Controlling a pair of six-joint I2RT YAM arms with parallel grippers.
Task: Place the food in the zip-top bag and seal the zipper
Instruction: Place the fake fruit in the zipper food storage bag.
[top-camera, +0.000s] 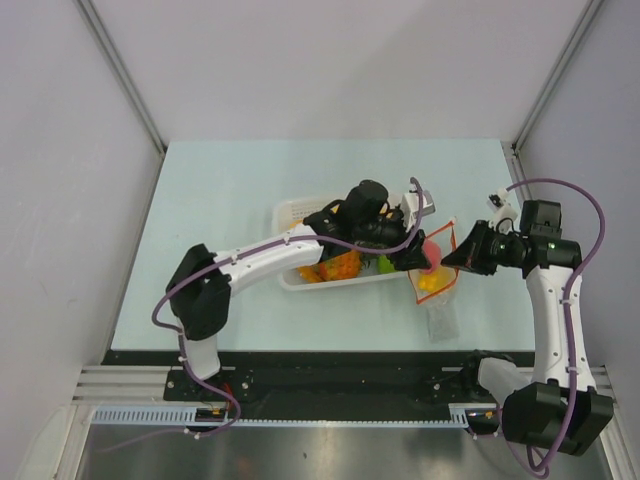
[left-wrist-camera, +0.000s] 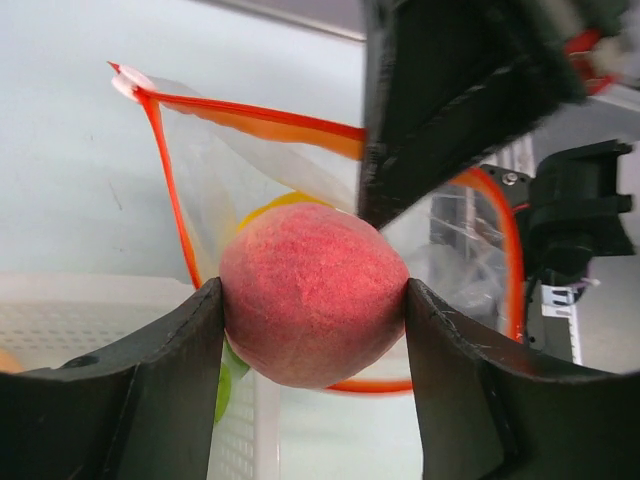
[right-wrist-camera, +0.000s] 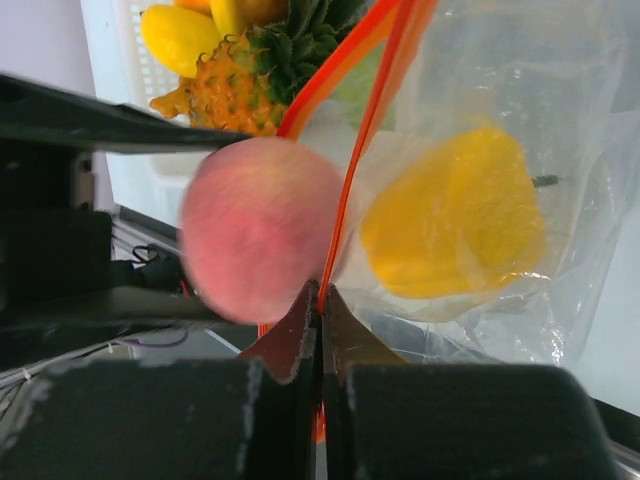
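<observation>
Straight to the zip-top bag (top-camera: 437, 300): hanging from the right gripper just off the right end of the white basket (top-camera: 290, 212), mouth end raised and turned toward the basket. Around that mouth, the red-orange zipper (left-wrist-camera: 170, 190), unsealed and gaping wide in the left wrist view. Inside already, behind the crinkled clear plastic, a yellow fruit (right-wrist-camera: 455, 215). And right at the opening, a pink-red peach (left-wrist-camera: 312, 295): level with the zipper's rim, just beside the strip, hard to say whether past it or not.

Clamped on both flanks by the left gripper (top-camera: 420, 255), black fingers (left-wrist-camera: 150, 390) pressed flat against the fruit, jaws spread only as wide as the peach. Opposite, on the right side, the right gripper (right-wrist-camera: 320, 300): jaws squeezed together on the zipper strip, pinching one edge of the mouth. From above, the two grippers almost nose to nose, peach between them.

Back in the basket, not yet bagged: a pineapple (right-wrist-camera: 235, 95) with a dark green crown, a lemon-shaped yellow piece (right-wrist-camera: 178, 35) just beside it, and a green piece (top-camera: 385, 264) near the right end. More of the load hidden under the left arm (top-camera: 270, 255), stretched across the basket from the near left.
</observation>
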